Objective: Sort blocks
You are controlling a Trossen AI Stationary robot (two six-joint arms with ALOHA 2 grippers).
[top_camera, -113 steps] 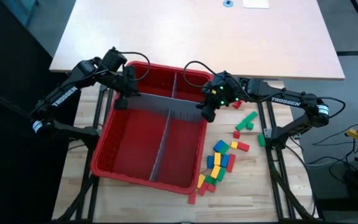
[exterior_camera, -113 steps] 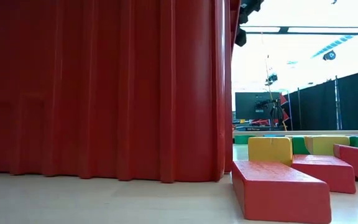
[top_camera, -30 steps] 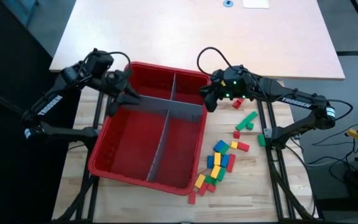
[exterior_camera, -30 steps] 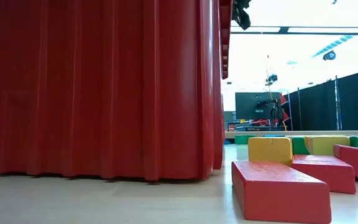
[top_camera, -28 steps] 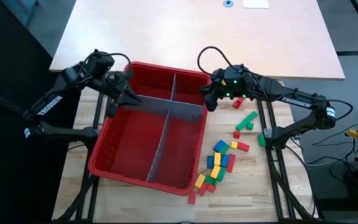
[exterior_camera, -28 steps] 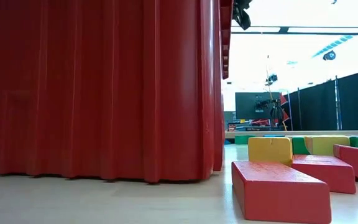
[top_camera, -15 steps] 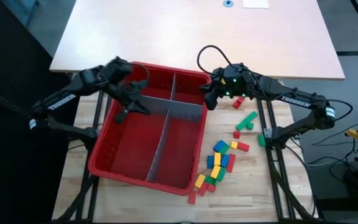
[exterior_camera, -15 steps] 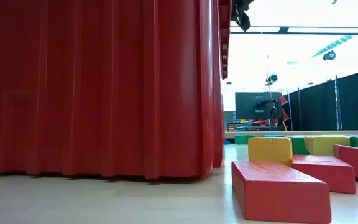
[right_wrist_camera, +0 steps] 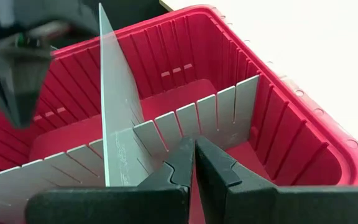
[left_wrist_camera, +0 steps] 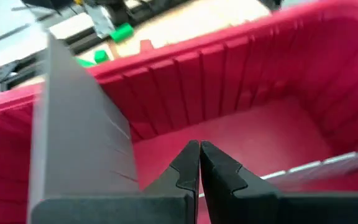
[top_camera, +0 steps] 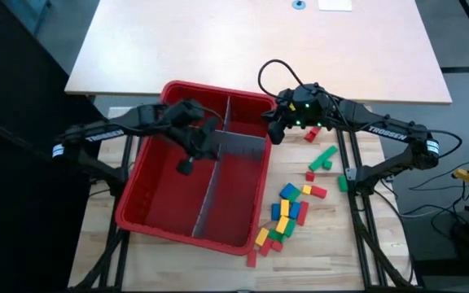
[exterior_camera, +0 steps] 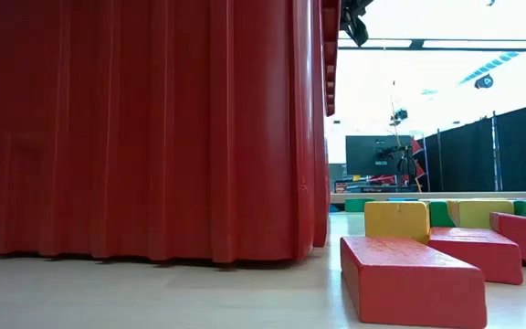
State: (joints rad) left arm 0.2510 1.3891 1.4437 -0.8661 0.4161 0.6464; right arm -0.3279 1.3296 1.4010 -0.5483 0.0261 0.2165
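Both sets of jaws are pinched together on nothing: the left gripper hangs inside the bin, the right gripper at its right rim. The blocks lie on the tabletop just beside the bin, untouched. To begin sorting well, I'd lift the right arm clear of the divider, spread its jaws, and take an outlying block first.

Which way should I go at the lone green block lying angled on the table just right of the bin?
Take the green block from straight above, across its narrow width at mid-length, jaws turned to match its diagonal lie. It rests flat on the table; a red block sits close by its lower end, so staying mid-length probably avoids it.
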